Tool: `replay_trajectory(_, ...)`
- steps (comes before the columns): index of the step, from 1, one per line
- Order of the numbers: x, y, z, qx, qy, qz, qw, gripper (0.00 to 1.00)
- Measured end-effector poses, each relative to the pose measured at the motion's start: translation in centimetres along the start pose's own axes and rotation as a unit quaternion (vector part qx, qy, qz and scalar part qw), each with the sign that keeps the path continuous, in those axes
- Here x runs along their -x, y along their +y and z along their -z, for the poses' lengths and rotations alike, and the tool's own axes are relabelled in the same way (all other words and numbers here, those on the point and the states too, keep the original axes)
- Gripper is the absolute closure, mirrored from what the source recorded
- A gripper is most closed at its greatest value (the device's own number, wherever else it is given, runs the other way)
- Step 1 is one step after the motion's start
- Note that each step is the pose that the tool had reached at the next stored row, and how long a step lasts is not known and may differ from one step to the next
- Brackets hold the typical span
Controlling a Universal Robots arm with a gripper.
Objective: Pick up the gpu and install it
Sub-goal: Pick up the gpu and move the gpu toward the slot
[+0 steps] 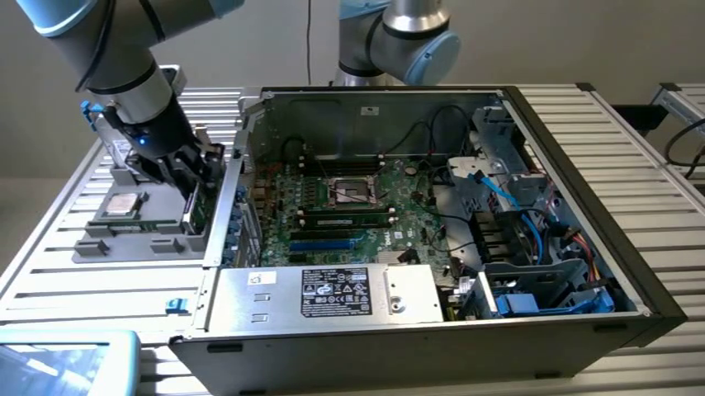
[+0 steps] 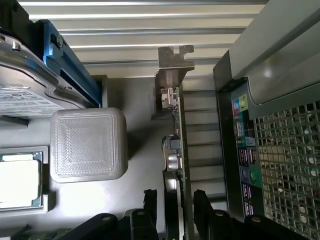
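The gpu (image 1: 198,208) stands on its edge in the grey holder tray (image 1: 132,246), on the exterior view's left of the open computer case (image 1: 573,190). In the wrist view the gpu (image 2: 180,145) is an edge-on green card with a silver bracket (image 2: 172,65) at its far end. My gripper (image 1: 190,177) is lowered over the card. It is open (image 2: 174,195), with one black finger (image 2: 149,200) on each side of the card and a gap showing on both sides.
The tray also carries a CPU (image 2: 17,180), a silver hard drive with a white label (image 2: 25,95) and a grey square block (image 2: 87,145). The case's perforated rear panel (image 2: 280,165) is close beside the card. A second arm (image 1: 397,41) stands behind the case.
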State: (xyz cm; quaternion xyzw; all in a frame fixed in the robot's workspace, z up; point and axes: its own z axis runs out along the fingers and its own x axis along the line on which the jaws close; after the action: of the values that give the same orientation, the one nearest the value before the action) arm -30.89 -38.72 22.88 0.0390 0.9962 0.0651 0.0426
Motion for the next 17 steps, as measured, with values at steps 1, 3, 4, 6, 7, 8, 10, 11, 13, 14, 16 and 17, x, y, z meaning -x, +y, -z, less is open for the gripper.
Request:
replay_trajectory(1,0.02,-0.01,-0.08,0.0,0.0,0.0,1.0,0.56)
replay_trajectory(3,0.04,-0.03,-0.24,0.0,0.0,0.0,1.0,0.56)
replay_trajectory(4,0.04,-0.03,-0.3,0.0,0.0,0.0,1.0,0.56)
replay_trajectory(6,0.04,-0.05,-0.41,0.0,0.0,0.0,1.0,0.56)
replay_trajectory(7,0.04,-0.06,-0.45,0.0,0.0,0.0,1.0,0.56)
replay_trajectory(8,0.03,-0.06,-0.49,0.0,0.0,0.0,1.0,0.56)
replay_trajectory(10,0.03,-0.07,-0.54,-0.0001,0.0001,0.0,1.0,0.56)
replay_trajectory(11,0.03,-0.07,-0.56,0.0,0.0001,0.0,1.0,0.56)
replay_trajectory(13,0.03,-0.08,-0.61,0.0,0.0,0.0,1.0,0.56)
replay_trajectory(14,0.03,-0.08,-0.62,-0.0001,0.0001,0.0,1.0,0.56)
replay_trajectory(16,0.03,-0.08,-0.63,-0.0001,0.0001,0.0,1.0,0.56)
replay_trajectory(17,0.03,-0.08,-0.65,0.0,0.0,0.0,1.0,0.56)
